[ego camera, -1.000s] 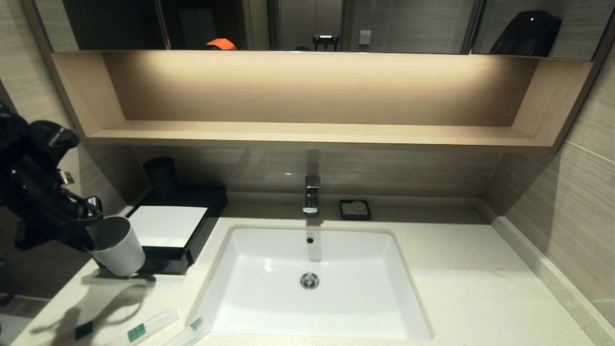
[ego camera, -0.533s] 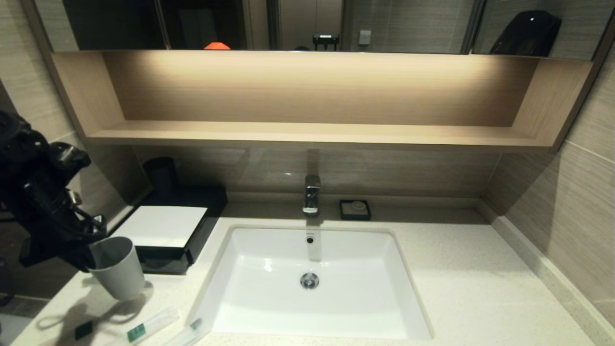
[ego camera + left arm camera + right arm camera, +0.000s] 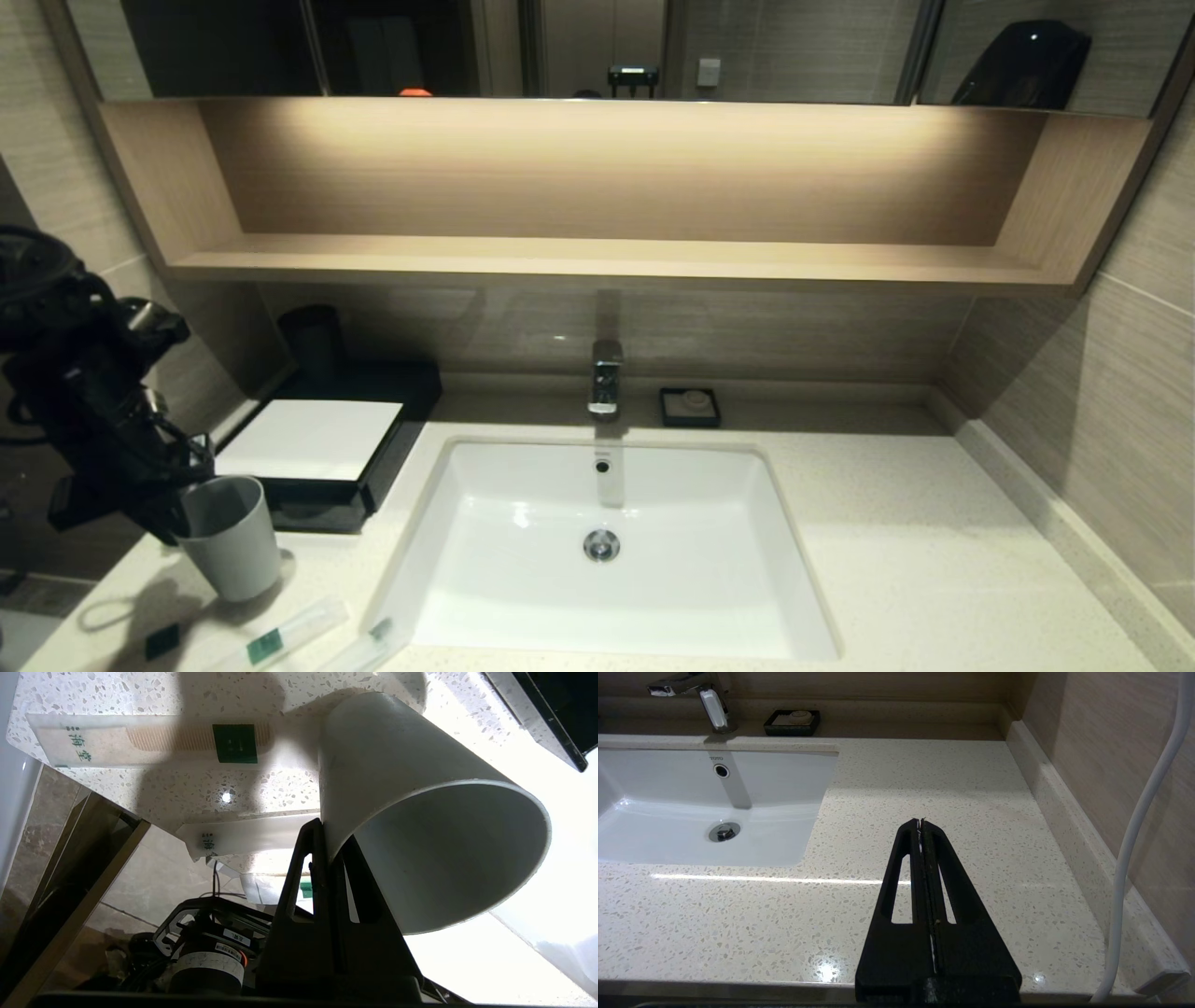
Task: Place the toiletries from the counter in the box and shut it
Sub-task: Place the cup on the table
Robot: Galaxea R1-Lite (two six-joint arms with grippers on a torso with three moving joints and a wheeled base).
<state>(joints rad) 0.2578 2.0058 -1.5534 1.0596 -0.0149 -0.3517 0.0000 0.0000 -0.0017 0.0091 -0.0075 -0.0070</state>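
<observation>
Currently the tabletop (image 3: 896, 560) carries everything: box (image 3: 317, 439) shut at left rear, packets (image 3: 280, 637) unpacked along the front edge. Left pincer (image 3: 191, 476) pinches the cup (image 3: 233, 541) rim. Right pincer (image 3: 920, 823) pressed together, idle. All packing remains.

grey cup (image 3: 231, 539), cream speckled counter (image 3: 896, 560)
</observation>
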